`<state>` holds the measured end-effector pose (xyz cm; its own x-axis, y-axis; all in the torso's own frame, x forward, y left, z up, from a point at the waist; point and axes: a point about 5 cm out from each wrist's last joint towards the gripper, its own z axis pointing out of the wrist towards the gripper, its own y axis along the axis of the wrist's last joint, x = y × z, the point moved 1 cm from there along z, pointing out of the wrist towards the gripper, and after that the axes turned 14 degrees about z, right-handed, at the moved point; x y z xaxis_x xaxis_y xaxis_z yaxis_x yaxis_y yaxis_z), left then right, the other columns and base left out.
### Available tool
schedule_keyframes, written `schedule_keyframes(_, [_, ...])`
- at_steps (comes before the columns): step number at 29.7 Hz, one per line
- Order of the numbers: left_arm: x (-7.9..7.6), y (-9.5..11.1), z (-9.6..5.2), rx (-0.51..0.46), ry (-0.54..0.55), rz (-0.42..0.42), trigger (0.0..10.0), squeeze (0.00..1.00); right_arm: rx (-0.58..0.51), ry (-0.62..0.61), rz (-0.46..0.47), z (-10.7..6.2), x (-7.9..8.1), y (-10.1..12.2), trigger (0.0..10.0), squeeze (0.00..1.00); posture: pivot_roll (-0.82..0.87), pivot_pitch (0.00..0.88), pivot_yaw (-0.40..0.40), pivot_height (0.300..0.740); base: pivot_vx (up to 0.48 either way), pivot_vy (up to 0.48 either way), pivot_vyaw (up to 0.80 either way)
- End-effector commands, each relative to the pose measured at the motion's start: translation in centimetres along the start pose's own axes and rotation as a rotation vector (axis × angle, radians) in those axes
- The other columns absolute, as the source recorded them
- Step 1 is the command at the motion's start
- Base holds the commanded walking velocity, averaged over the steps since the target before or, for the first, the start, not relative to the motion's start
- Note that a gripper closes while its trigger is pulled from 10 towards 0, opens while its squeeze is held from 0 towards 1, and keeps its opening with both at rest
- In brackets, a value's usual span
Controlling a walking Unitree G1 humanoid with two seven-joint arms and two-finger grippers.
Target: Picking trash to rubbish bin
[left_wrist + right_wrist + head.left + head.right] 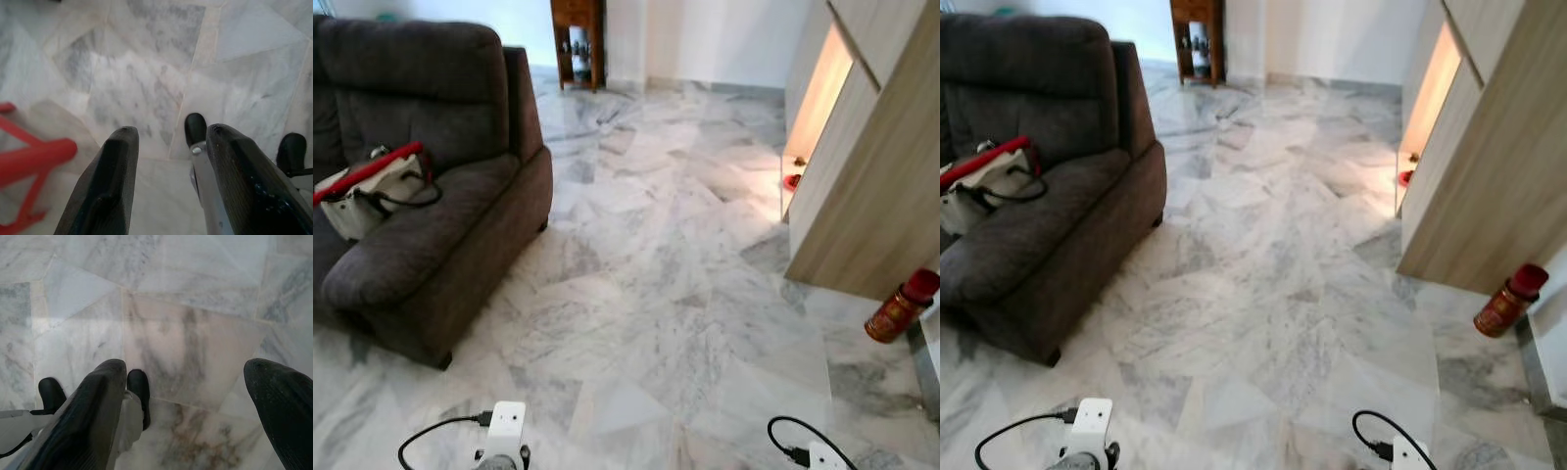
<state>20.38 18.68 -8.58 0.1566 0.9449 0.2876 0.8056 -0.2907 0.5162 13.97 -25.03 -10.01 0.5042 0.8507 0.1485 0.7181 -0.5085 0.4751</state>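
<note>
A red and gold can with a red cap (899, 305) stands tilted on the marble floor at the right, beside the wooden cabinet. Both arms hang low, with their white wrist modules at the bottom edge, left (505, 423) and right (822, 457). My left gripper (171, 134) is open over bare marble, with nothing between its fingers. My right gripper (188, 367) is open wider, also over bare floor. The can lies well ahead and to the right of both grippers.
A dark grey sofa (440, 225) fills the left, with a white and red bag (372, 186) on its seat. A tall wooden cabinet (871, 176) with a lit niche stands on the right. A small wooden shelf (578, 39) is at the back. A blurred red frame (29, 161) lies near my left gripper.
</note>
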Motion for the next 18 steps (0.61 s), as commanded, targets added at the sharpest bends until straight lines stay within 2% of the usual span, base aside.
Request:
schedule_keyframes(1, [0.0,-0.9,-0.1,0.026,0.009,-0.016,10.0,0.00,-0.021,0.002,0.011,0.0,-0.1,0.4,10.0,0.00,-0.05,0.000,-0.025,0.740,0.000,0.000,0.64])
schedule_keyframes(6, [0.1,-1.4,-0.2,0.030,0.013,-0.027,10.0,0.00,-0.012,-0.003,-0.020,-0.1,-0.3,0.1,10.0,0.00,-0.05,0.000,-0.023,0.740,0.000,0.000,0.65])
schedule_keyframes(11, [0.3,-1.6,-0.2,0.031,0.016,-0.010,10.0,0.00,-0.011,-0.005,0.002,-0.1,-0.3,-0.4,10.0,0.00,-0.06,0.000,0.002,0.740,0.000,0.000,0.69])
schedule_keyframes(12, [0.5,-1.7,-0.2,0.030,0.018,-0.002,10.0,0.00,-0.031,0.017,0.009,0.3,1.5,0.5,10.0,0.00,-0.05,0.000,0.011,0.740,0.000,0.000,0.80])
schedule_keyframes(13, [0.5,-1.7,-0.2,0.030,0.018,-0.002,10.0,0.00,-0.031,0.017,0.009,0.3,1.5,0.5,10.0,0.00,-0.05,0.000,0.011,0.740,0.000,0.000,0.80])
schedule_keyframes(14, [0.8,-1.9,-0.2,0.032,0.022,0.006,10.0,0.00,-0.056,0.048,0.015,0.7,3.8,1.7,10.0,0.00,-0.05,0.000,0.019,0.740,0.000,0.000,0.80])
schedule_keyframes(18, [2.2,-2.3,-0.2,0.029,0.052,0.011,10.0,0.00,-0.032,0.080,0.024,0.8,5.2,0.4,10.0,0.00,-0.04,0.000,0.036,0.740,0.000,0.000,0.80])
